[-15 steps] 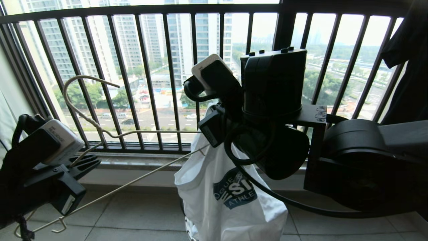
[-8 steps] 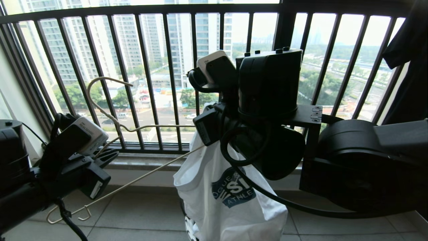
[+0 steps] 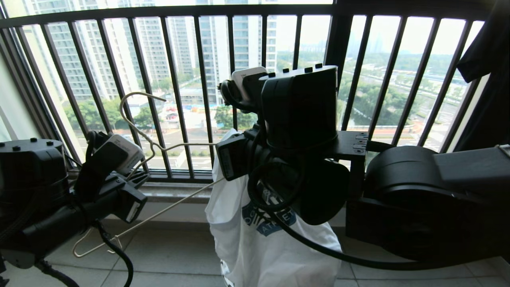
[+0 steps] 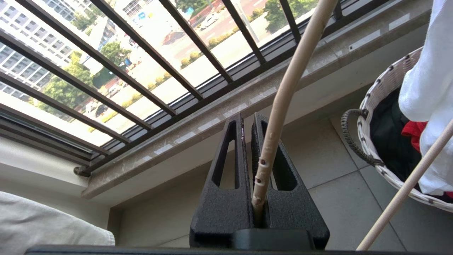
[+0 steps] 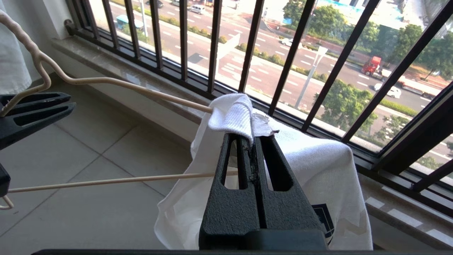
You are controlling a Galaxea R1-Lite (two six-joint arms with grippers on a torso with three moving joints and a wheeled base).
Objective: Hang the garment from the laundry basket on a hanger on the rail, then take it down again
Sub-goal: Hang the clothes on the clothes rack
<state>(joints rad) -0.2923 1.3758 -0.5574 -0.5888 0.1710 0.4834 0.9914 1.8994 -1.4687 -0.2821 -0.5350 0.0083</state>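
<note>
A: I'm seeing the left gripper (image 3: 137, 181) at lower left of the head view, angled up toward the black railing (image 3: 175, 91), its fingers (image 4: 226, 184) pinching the hanger (image 3: 159, 147) at the base of its neck.

B: Which way is the hanger lying?

A: Its hook is curling toward upper left; its long axis is running across the frame to the garment (image 3: 259, 247).

B: And the right gripper (image 5: 253, 143)?

A: It's sitting mid-frame, clamping the garment's collar, cloth hanging down over the laundry basket (image 4: 375, 95). Bare floor tiles (image 3: 175, 255) are lying open between both arms, below the stone sill (image 3: 171, 191).
</note>
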